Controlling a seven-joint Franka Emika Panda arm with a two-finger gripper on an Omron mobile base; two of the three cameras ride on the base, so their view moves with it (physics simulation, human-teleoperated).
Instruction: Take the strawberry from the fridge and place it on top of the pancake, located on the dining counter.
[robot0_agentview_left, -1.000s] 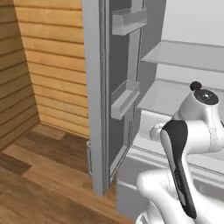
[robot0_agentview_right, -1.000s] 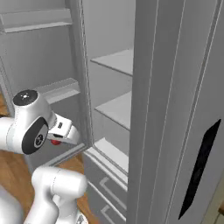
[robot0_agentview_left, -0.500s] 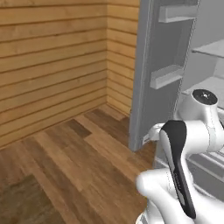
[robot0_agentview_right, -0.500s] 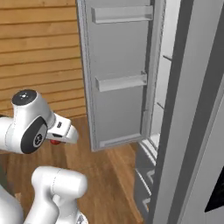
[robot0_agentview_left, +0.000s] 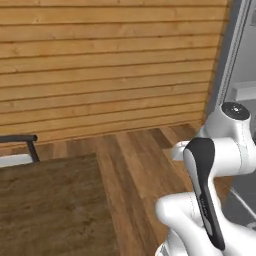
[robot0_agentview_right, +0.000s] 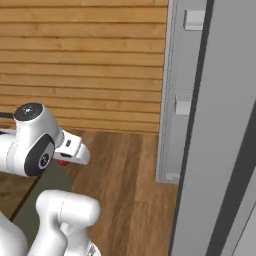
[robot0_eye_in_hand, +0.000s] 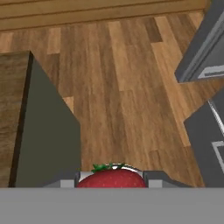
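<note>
Gripper (robot0_eye_in_hand: 112, 181): clamped on the strawberry (robot0_eye_in_hand: 112, 178), which is seen red with green leaves between the two fingers in the hand view; a red spot is also seen under the hand in the right base view (robot0_agentview_right: 63, 162).

Below and ahead of the gripper: bare wooden plank floor (robot0_eye_in_hand: 127, 87).

To one side of the gripper: corner of the dining counter (robot0_agentview_left: 50, 210), dark-brown top, with a stool (robot0_agentview_left: 20, 150) at its far edge.

To the other side: open fridge door (robot0_agentview_right: 180, 90), grey.

Beyond: timber-clad wall (robot0_agentview_left: 110, 65).

Step in hand, as judged: carriage of the berry from fridge to counter. Pancake not seen. Next move calls for the counter to be approached further, the pancake found, and the berry lowered onto it before release.
</note>
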